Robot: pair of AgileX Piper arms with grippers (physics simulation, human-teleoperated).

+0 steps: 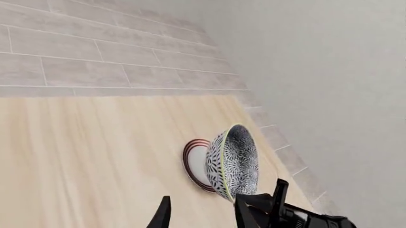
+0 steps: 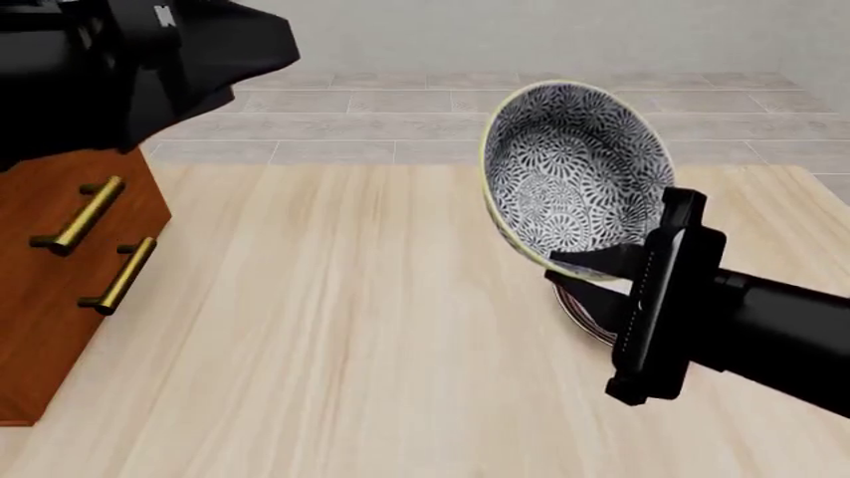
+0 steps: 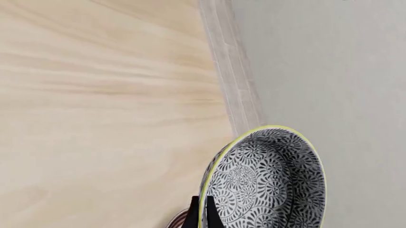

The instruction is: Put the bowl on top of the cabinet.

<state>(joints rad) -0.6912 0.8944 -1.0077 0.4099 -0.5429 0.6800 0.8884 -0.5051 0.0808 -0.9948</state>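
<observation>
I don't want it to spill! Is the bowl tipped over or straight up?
Tipped. The bowl is held on its side by the right gripper, its empty inside facing the camera.

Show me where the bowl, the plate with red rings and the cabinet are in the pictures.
bowl (image 2: 571,179): front view, on its patterned inside.
plate (image 1: 193,164): left wrist view, on its white face inside the red rings.
cabinet (image 2: 54,299): front view, on the wooden drawer front below the brass handles.

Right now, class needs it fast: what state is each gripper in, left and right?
Left gripper: open, holding nothing.
Right gripper: closed on the rim of the patterned bowl, lifted and tilted above the plate.
</observation>
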